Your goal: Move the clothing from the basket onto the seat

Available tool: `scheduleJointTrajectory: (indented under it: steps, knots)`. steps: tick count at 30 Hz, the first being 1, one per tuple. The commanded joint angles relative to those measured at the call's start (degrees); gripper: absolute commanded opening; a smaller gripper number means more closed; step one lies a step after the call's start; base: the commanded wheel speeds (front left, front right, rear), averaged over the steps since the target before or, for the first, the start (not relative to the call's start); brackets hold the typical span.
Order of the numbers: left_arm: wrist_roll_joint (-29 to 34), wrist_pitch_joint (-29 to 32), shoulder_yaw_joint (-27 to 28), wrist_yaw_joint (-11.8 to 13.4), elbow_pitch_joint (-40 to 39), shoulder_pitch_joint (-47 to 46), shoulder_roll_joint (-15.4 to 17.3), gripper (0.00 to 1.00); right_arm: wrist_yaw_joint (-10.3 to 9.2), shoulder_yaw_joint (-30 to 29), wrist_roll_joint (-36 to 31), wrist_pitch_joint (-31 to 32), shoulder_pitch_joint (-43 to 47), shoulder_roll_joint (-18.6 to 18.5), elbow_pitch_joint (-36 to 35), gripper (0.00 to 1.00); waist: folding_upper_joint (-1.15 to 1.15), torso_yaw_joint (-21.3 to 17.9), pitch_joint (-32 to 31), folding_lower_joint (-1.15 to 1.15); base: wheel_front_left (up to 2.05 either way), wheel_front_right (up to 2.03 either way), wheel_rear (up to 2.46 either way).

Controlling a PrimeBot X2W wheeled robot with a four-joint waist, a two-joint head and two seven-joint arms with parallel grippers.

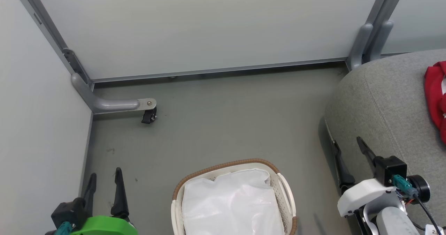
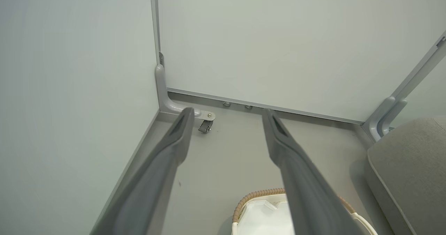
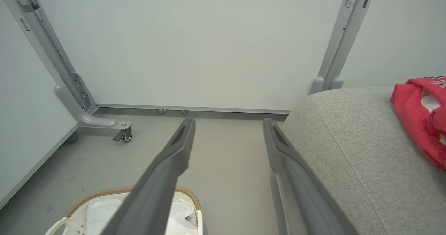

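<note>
Left pincer (image 1: pixel 104 183) and right pincer (image 1: pixel 347 147) stand wide, empty. Between them the basket (image 1: pixel 223 166) holds a white liner (image 1: pixel 230 203); the clothing (image 1: pixel 435 99) lies far right on the seat (image 1: pixel 379 99). Seemingly finished: check the liner's folds, keep arms clear.

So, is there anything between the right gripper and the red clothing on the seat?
Nothing visible. The right gripper, open, hangs beside the edge of the seat. Bare grey upholstery lies between it and the clothing, which rests on the seat. The basket holds a white liner.
</note>
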Motion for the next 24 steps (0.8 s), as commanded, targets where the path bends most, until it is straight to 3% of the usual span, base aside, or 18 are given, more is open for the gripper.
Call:
scheduleJointTrajectory:
  steps: [1, 4, 24]
  knots:
    - [-0.08, 0.03, -0.03, 0.0, 0.4, 0.0, -0.02, 0.0, 0.0, -0.03, 0.08, 0.05, -0.01, 0.07, 0.39, 0.0, 0.0, 0.01, 0.0, 0.0, 0.0, 0.0, 0.0]
    - [-0.1, 0.07, -0.11, 0.0, 1.94, 0.04, -0.3, 0.0, 0.0, 0.09, 0.09, 0.09, 0.58, 0.46, 1.93, 0.0, 0.0, 0.01, -0.01, 0.0, 0.0, 0.0, 0.0]
    - [-19.3, 5.6, 1.35, -0.03, 0.12, -1.64, -0.18, 0.0, -0.01, -1.26, 22.66, 5.66, 1.05, 0.28, -0.45, 0.0, 0.0, 0.12, -0.52, 0.0, 0.0, 0.0, 0.0]
